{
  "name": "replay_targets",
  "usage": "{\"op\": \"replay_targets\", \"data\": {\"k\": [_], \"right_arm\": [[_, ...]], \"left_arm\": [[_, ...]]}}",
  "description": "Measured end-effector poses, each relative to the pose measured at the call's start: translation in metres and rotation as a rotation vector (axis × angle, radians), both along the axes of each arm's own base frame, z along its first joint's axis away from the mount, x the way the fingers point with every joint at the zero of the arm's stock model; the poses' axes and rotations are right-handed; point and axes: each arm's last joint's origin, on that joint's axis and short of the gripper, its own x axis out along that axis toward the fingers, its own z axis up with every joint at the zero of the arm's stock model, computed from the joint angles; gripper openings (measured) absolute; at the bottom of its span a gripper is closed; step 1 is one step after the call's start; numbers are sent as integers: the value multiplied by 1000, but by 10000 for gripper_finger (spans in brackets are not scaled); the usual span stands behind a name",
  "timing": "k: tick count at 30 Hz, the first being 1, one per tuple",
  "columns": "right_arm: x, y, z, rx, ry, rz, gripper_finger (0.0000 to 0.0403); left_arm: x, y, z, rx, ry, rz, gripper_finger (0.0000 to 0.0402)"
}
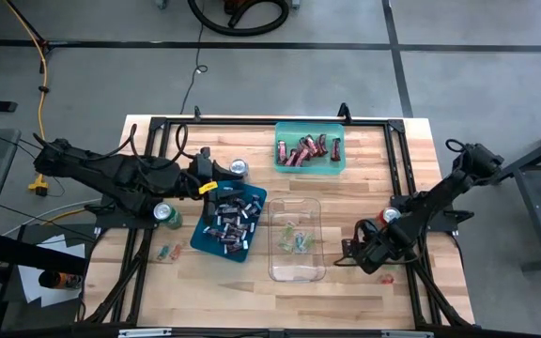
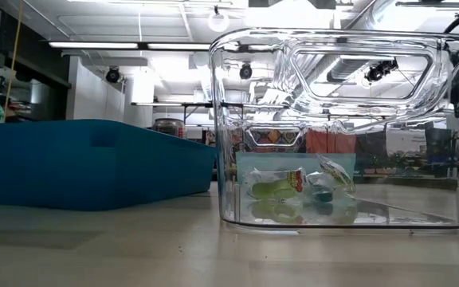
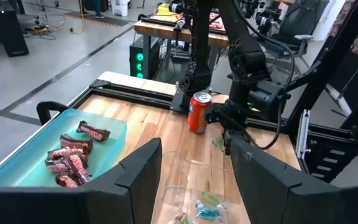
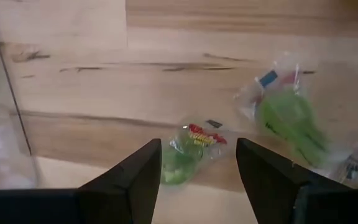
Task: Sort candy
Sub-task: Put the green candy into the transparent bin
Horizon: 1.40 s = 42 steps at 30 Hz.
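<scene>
Dark left gripper (image 1: 216, 180) hangs w/ fingers spread over far edge of blue tray (image 1: 255, 195), which holds dark brown mini bars (image 1: 230, 222). Green can (image 1: 166, 215) beside tray; two small pcs (image 1: 168, 253) lie on wood near it. Clear bin (image 1: 295, 275) in middle holds green-and-red pcs (image 2: 280, 186). Teal tray (image 1: 309, 166) at back holds red bars (image 1: 305, 150). Right gripper (image 1: 350, 253) low over table, fingers apart, green-wrapped sweet (image 4: 188, 155) lying betw them, not pinched.

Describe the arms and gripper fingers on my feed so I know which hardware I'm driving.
Both arms are dark, jointed links with black cables along them. The left gripper and right gripper each have two flat, wedge-shaped matte black fingers. The left arm carries a small yellow tag near its wrist.
</scene>
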Motion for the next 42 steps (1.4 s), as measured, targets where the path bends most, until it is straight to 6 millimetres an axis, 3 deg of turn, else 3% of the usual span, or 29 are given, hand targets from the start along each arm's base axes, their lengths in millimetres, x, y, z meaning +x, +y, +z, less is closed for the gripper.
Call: {"op": "replay_targets", "data": {"k": [5, 9, 12, 17, 23, 31, 37, 42], "right_arm": [[0, -2, -10, 0, 7, -8, 199], [0, -2, -15, 2, 7, -6, 173], [0, -2, -16, -9, 9, 26, 127], [2, -3, -9, -94, -18, 91, 14], [13, -5, 44, -207, -170, 197, 4], [38, -17, 138, -607, -478, 384, 2], [65, -21, 150, -700, -526, 493, 1], [102, -28, 163, -740, -733, 682, 0]], "left_arm": [[0, 0, 0, 1, 2, 0, 181], [0, 0, 0, 1, 2, 0, 181], [0, 0, 0, 1, 2, 0, 181], [0, 0, -1, 4, 8, 3, 181], [-1, 0, -3, 10, 27, 4, 181], [-1, 1, -2, 11, 26, 11, 181], [-1, 1, -2, 10, 25, 12, 181], [-1, 1, -2, 8, 19, 13, 181]]}}
